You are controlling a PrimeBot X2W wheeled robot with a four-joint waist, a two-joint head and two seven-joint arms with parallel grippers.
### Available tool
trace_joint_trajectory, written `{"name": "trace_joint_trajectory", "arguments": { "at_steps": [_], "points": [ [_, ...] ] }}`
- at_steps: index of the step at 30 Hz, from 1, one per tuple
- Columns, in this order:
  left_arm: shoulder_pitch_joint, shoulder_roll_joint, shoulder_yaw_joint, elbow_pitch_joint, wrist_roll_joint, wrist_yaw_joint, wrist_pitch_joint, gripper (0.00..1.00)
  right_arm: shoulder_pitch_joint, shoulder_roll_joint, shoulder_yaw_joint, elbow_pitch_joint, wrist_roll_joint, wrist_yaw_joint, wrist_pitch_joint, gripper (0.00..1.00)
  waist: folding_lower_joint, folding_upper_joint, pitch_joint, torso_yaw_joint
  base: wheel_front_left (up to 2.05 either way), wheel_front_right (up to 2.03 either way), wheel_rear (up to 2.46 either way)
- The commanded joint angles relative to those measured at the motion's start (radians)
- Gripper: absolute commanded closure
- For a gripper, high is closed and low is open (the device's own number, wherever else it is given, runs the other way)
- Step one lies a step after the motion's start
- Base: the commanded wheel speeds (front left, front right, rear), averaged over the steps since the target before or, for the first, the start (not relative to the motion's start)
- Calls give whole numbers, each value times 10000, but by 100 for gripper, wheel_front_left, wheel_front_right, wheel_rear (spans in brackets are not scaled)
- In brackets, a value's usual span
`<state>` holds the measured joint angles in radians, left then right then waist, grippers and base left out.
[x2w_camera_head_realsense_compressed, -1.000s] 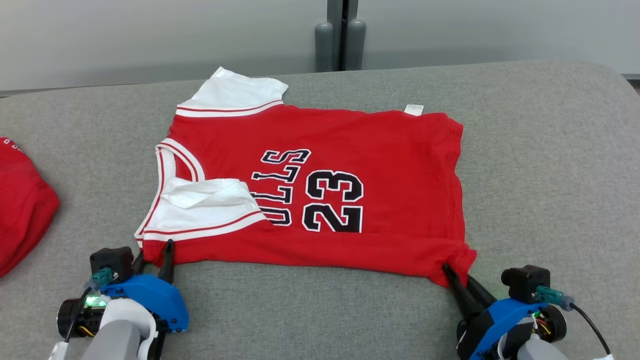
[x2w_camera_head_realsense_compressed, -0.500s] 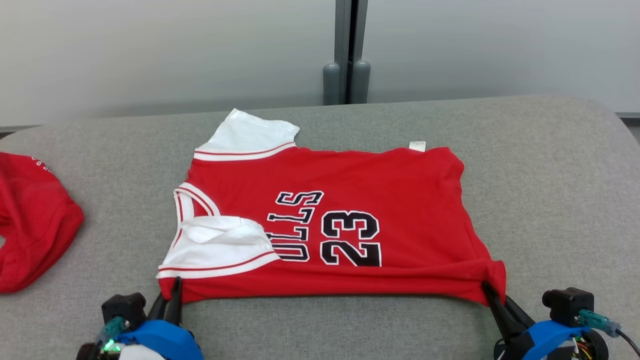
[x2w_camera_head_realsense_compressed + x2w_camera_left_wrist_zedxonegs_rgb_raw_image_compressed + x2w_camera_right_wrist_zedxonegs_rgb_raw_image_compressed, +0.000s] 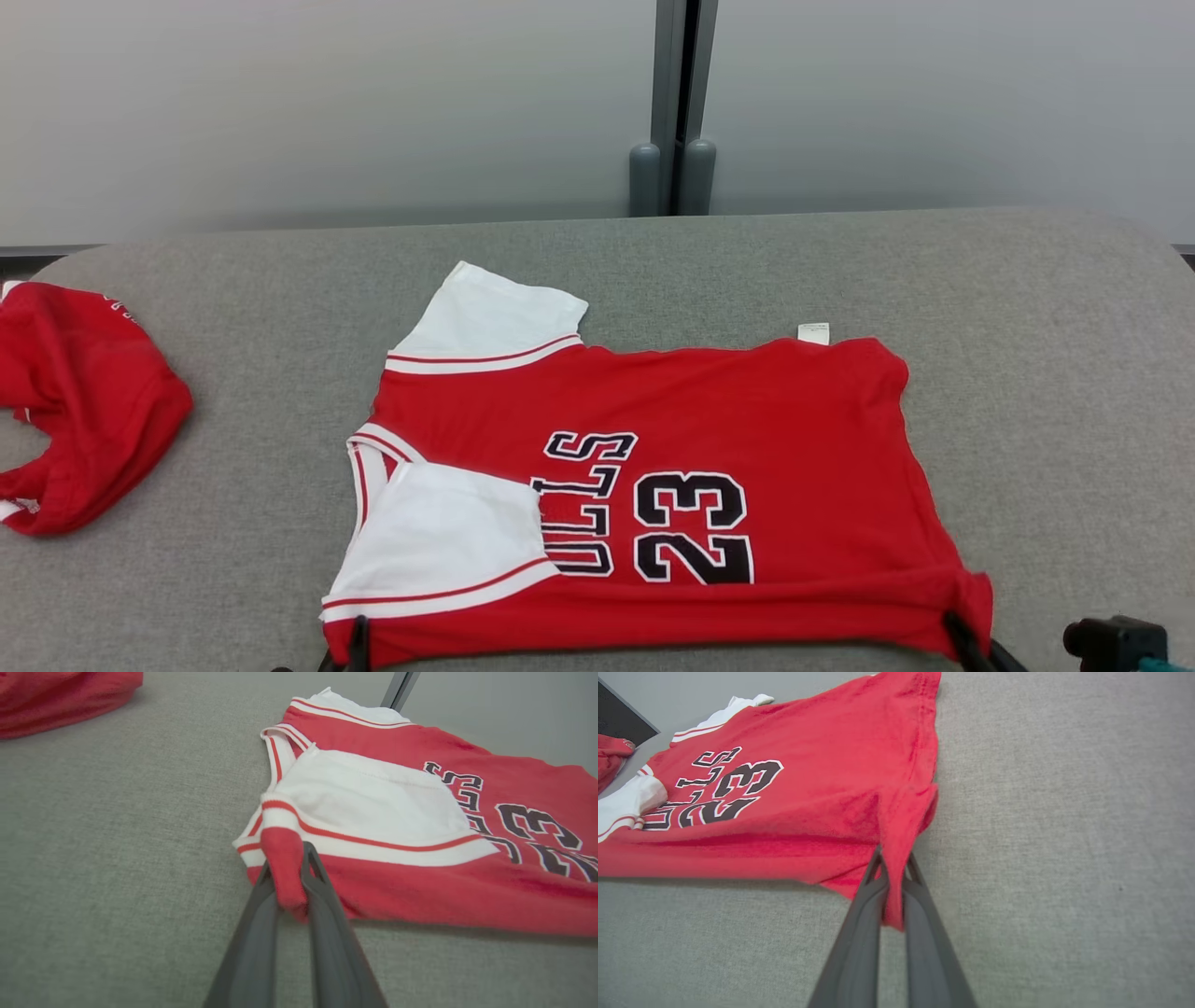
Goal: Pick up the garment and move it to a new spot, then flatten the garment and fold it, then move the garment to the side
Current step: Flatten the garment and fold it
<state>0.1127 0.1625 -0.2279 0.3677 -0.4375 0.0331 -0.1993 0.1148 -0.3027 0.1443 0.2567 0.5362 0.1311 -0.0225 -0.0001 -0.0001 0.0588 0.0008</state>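
Both just closed: our left gripper (image 3: 287, 868) and right gripper (image 3: 893, 858) are pinching bottom-of-frame corners of the red jersey (image 3: 747, 411), so we are likely starting the fold.

Your red jersey (image 3: 747, 420) lies spread out — number 23 facing up, near white sleeve folded onto the chest.

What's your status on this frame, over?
Left pincer shut on near shoulder corner of red-and-white jersey numbered 23. Right pincer shut on near hem corner. Jersey spread on grey fabric surface, near sleeve folded in. Crumpled red garment far left, apart.
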Motion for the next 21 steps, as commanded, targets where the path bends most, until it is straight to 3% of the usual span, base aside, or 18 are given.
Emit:
{"name": "trace_joint_trajectory", "arguments": {
  "at_steps": [1, 2, 3, 4, 5, 12, 21],
  "points": [
    [185, 73, 16, -309, 37, 130, 146, 100, 286, 127, -146, -156, -103, -5, 276, 100, 1, 1, 19, 20, 0, 0, 0],
    [269, 86, 4, -475, 27, 157, 210, 50, 390, 206, -199, -247, -181, -4, 466, 100, 1, 1, 36, 21, 0, 0, 0],
    [326, 128, 12, -586, 25, 202, 262, 0, 423, 312, -242, -335, -244, -4, 593, 82, 1, 1, 53, 12, 0, 0, 0],
    [368, 127, 1, -664, 31, 222, 276, 0, 444, 402, -296, -399, -314, -4, 666, 50, 1, 1, 65, 3, 0, 0, 0],
    [405, 85, 21, -717, -19, 225, 233, 0, 460, 462, -340, -391, -426, -4, 733, 0, 1, 1, 64, -6, 0, 0, 0],
    [135, 57, 177, -893, 101, 237, -389, 0, -7, 898, -529, -674, -776, -1, 376, 0, 1, 1, -3, -114, 0, 0, 0],
    [-278, -86, 1123, -1823, 834, 335, -660, 0, -835, 1462, -832, -873, -1162, -2, -1264, 0, 1, 1, -96, -189, 0, 0, 0]
  ]
}}
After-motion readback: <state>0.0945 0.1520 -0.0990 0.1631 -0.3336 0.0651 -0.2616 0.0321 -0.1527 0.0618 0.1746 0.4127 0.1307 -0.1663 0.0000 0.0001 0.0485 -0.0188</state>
